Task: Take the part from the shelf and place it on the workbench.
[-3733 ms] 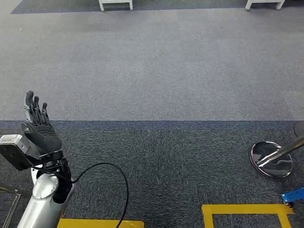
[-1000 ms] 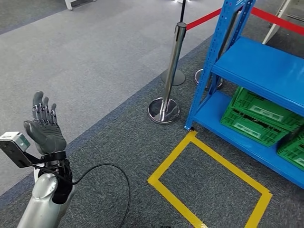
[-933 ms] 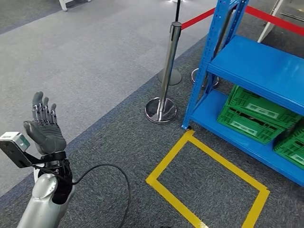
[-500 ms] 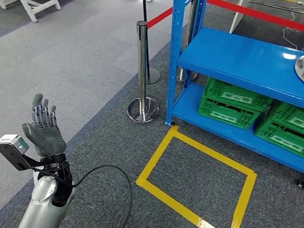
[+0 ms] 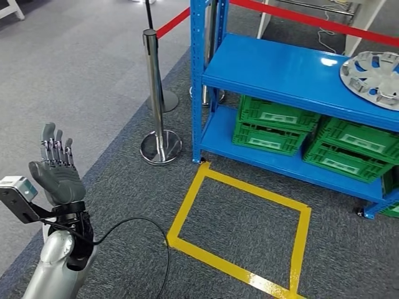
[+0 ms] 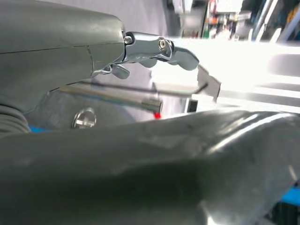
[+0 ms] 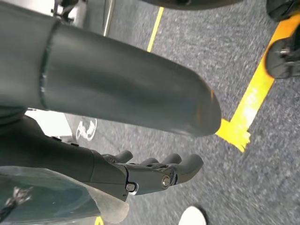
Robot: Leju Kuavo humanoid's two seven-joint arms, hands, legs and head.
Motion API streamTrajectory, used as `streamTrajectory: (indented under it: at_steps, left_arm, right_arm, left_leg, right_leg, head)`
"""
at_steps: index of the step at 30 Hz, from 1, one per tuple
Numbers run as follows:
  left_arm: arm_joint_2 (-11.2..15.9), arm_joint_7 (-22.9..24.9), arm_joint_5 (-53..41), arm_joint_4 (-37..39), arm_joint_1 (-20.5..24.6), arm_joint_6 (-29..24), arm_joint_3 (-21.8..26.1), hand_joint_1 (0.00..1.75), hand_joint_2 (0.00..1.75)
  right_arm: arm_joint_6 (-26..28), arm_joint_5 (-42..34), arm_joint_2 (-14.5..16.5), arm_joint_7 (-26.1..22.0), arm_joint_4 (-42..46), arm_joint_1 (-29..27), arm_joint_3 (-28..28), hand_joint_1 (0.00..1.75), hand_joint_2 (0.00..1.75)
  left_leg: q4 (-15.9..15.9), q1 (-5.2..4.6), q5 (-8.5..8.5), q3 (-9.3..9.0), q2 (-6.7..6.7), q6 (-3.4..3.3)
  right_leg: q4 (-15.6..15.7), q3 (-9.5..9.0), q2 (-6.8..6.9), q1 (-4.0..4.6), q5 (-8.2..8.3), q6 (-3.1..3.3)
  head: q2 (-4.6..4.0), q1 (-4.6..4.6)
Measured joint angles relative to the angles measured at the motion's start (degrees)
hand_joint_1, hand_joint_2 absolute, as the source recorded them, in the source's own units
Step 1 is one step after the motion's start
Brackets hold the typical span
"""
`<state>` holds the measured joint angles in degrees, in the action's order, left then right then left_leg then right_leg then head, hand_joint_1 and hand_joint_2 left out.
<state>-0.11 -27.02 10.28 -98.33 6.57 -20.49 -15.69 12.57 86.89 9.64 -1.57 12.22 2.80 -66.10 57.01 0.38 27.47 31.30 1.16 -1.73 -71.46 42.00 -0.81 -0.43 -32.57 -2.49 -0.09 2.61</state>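
The blue shelf [image 5: 287, 71] stands at the far right of the scene, with two boards in sight. On its upper board, at the far right end, lies the part [image 5: 374, 73]: one silver disc with cut-out openings, like a wheel cover, lying flat and running off the right edge of the head view. It looks stiff but thin and probably light. Its smooth face could slip, so the rim or an edge of one of the openings seems the best place to take hold. The openings may leave it prone to flexing or cracking under a hard squeeze.

Under the upper board sit green crates [image 5: 275, 123], in at least two stacks of two, on the lower board. On the carpet just in front of the shelf is one rectangle of yellow tape [image 5: 237, 229]. To the left of the shelf stand two metal posts [image 5: 158, 99] carrying a red rope.

The left hand [image 5: 55, 171] is raised at the near left, palm facing the head camera, fingers apart and holding nothing, well apart from the shelf. The right hand [image 7: 152, 173] hangs over the carpet with its fingers stretched out and nothing in them.
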Motion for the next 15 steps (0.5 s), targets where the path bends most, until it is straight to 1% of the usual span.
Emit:
streamTrajectory:
  at_steps: [1, 2, 3, 4, 5, 6, 7, 9, 10, 11, 12, 13, 14, 15]
  left_arm:
    - [0.0, 0.0, 0.0, 0.0, 0.0, 0.0, 0.0, 0.0, 0.0]
    - [0.0, 0.0, 0.0, 0.0, 0.1, 0.0, 0.0, 0.0, 0.0]
    - [0.0, 0.0, 0.0, 0.0, 0.1, 0.1, 0.0, 0.0, 0.0]
    - [0.0, 0.0, 0.0, 0.0, 0.1, 0.2, 0.0, 0.0, 0.0]
    - [0.0, 0.0, 0.0, 0.0, 0.2, 0.3, 0.0, 0.0, 0.0]
    - [0.0, 0.0, 0.0, 0.0, 0.2, 0.5, 0.0, 0.0, 0.0]
    - [0.0, 0.0, 0.0, 0.0, 0.3, 0.6, 0.0, 0.0, 0.0]
    - [0.0, 0.0, 0.0, 0.0, 0.4, 0.7, 0.0, 0.0, 0.0]
    - [0.0, 0.0, 0.0, 0.0, 0.5, 0.7, 0.0, 0.0, 0.0]
    - [0.0, 0.0, 0.0, 0.0, 0.6, 0.7, 0.0, 0.0, 0.0]
    - [0.0, 0.0, -0.1, 0.0, 0.6, 0.7, 0.0, 0.0, 0.0]
    - [0.1, 0.1, -0.1, 0.0, 0.5, 0.8, 0.0, 0.0, 0.0]
    - [0.1, 0.1, -0.1, 0.0, 0.5, 0.8, 0.0, 0.0, 0.0]
    - [0.1, 0.1, -0.1, 0.0, 0.3, 0.8, 0.0, 0.0, 0.0]
  right_arm:
    - [0.1, 0.0, 0.0, 0.0, 0.0, 0.0, 0.0, 0.0, 0.0]
    - [0.1, 0.0, 0.0, 0.0, 0.0, 0.0, 0.0, 0.0, 0.0]
    - [0.2, 0.0, 0.0, 0.0, 0.0, -0.1, 0.0, 0.0, 0.0]
    - [0.3, 0.0, 0.0, 0.0, 0.0, -0.1, 0.0, 0.0, 0.0]
    - [0.3, 0.0, 0.0, 0.0, 0.0, 0.0, 0.0, 0.0, 0.0]
    - [0.3, 0.0, 0.0, 0.0, 0.0, 0.1, 0.0, 0.0, 0.0]
    - [0.3, 0.0, 0.0, 0.0, 0.0, 0.1, 0.0, 0.0, 0.0]
    - [0.4, 0.0, 0.0, 0.0, 0.0, 0.1, 0.0, 0.0, 0.0]
    - [0.4, 0.0, 0.0, 0.0, 0.0, 0.1, 0.0, 0.0, 0.0]
    - [0.4, 0.0, 0.0, 0.0, 0.0, 0.1, 0.0, 0.0, 0.0]
    - [0.3, 0.0, 0.0, 0.0, 0.0, 0.1, 0.0, 0.0, 0.0]
    - [0.3, 0.0, 0.0, 0.0, 0.0, 0.1, 0.0, 0.0, 0.0]
    - [0.3, 0.1, 0.0, 0.0, 0.0, 0.2, 0.0, 0.0, 0.0]
    - [0.2, 0.1, 0.0, 0.0, 0.0, 0.2, 0.0, 0.0, 0.0]
  left_leg:
    - [0.0, -0.03, 0.06, -0.01, 0.71, -0.01]
    - [0.0, -0.03, 0.14, -0.06, 1.34, 0.04]
    - [0.0, -0.03, 0.25, -0.16, 1.93, 0.14]
    - [0.1, -0.11, 0.38, -0.25, 2.43, 0.31]
    - [0.2, -0.25, 0.55, -0.32, 2.86, 0.55]
    - [0.2, -0.38, 0.69, -0.37, 3.27, 0.8]
    - [0.3, -0.51, 0.78, -0.42, 3.65, 1.05]
    - [0.4, -0.46, 1.07, -0.62, 4.35, 1.59]
    - [0.9, -0.33, 1.59, -0.61, 3.99, 1.89]
    - [2.3, -0.19, 2.61, -0.17, 3.17, 2.14]
    - [4.9, -0.05, 4.23, 0.93, 1.99, 2.33]
    - [8.7, 0.03, 6.11, 2.62, 0.77, 2.44]
    - [12.7, 0.06, 7.77, 4.52, 0.05, 2.47]
    - [15.8, 0.06, 8.66, 6.08, -0.35, 2.44]
  right_leg:
    - [-0.4, 0.13, 0.25, -0.08, 0.43, -0.12]
    - [1.3, -0.84, 0.52, -0.16, 1.75, -0.19]
    - [4.8, -2.8, 1.06, -0.21, 3.59, -0.19]
    - [8.6, -4.89, 2.14, -0.1, 4.86, -0.12]
    - [11.6, -6.66, 2.95, 0.01, 5.74, 0.16]
    - [13.4, -7.73, 3.52, 0.15, 6.04, 0.51]
    - [14.0, -8.04, 3.64, 0.34, 5.85, 0.9]
    - [14.0, -8.09, 2.52, 0.36, 6.02, 1.69]
    - [14.1, -8.18, 2.03, 0.3, 6.09, 1.98]
    - [14.2, -8.3, 1.57, 0.21, 6.18, 2.28]
    - [14.3, -8.4, 1.11, 0.13, 6.24, 2.52]
    - [14.3, -8.41, 0.57, 0.17, 6.24, 2.67]
    - [14.3, -8.4, -0.01, 0.23, 6.24, 2.8]
    - [14.3, -8.42, -0.67, 0.3, 6.23, 2.87]
  head:
    - [0.0, 0.02]
    - [0.0, 0.03]
    - [0.0, 0.03]
    - [0.0, 0.04]
    - [0.0, 0.01]
    - [0.0, -0.02]
    - [0.0, -0.05]
    - [0.0, -0.08]
    - [0.0, -0.17]
    - [0.0, -0.32]
    - [0.0, -0.49]
    - [0.0, -0.65]
    - [0.0, -0.7]
    - [0.01, -0.7]
